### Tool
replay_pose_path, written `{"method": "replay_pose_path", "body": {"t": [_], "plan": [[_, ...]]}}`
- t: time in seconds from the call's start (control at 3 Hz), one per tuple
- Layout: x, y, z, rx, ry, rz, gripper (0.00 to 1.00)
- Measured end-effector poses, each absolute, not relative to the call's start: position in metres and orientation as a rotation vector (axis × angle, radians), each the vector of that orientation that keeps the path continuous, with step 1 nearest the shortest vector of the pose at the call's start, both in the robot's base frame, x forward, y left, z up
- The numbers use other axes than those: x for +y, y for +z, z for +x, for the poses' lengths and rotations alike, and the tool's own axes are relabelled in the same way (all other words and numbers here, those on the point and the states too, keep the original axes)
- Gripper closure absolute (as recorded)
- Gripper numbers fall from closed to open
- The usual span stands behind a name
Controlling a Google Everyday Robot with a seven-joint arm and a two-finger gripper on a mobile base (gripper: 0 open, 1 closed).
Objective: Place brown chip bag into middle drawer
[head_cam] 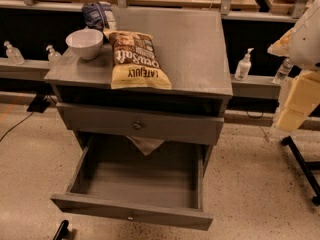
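**Checking edges and clearances: bag on tabletop, middle drawer pulled out**

Pincer [292, 111]: at the far right of the view, off the cabinet's right side, about level with the upper drawer front [137, 125]. It is well apart from the bag. Spread or pressed together: spread wide.

Tabletop [195, 49]: the grey right half lies open from rear edge to front edge. The left half carries a white bowl [84, 43] and, behind it at the rear, a blue-and-white bag [97, 14].

Brown chip bag [137, 59]: lies flat, left of the tabletop's centre and just beside the bowl. Its cream-yellow end reaches almost to the front edge. The dark brown end points to the rear. It is glossy, and the lettering reads upside down from this view.

Middle drawer [140, 181]: the lowest one, drawn out well past the cabinet front. Its grey floor is in full view, and its front panel with a small pale knob is nearest the camera. The upper drawer front, with a darker round knob, overhangs its rear part. A pale sheet [145, 145] hangs down beneath that overhang.

Speckled floor [250, 184]: open to the right of the drawer. A black stand leg [300, 159] crosses it further right.
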State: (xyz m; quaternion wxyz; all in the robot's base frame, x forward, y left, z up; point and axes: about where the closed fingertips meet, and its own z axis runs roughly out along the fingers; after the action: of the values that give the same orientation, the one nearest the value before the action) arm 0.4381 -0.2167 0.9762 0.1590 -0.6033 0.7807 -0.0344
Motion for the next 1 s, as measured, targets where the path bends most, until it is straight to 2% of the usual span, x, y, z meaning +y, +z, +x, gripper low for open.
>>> {"method": "replay_pose_path", "body": {"t": [0.33, 0.67, 1.0], "plan": [[-0.216, 0.976, 0.438, 2.231, -0.098, -1.725, 0.0], [-0.176, 0.988, 0.476, 2.144, -0.012, -1.696, 0.0], [-0.109, 1.013, 0.53, 2.02, 0.117, -1.669, 0.0]]}}
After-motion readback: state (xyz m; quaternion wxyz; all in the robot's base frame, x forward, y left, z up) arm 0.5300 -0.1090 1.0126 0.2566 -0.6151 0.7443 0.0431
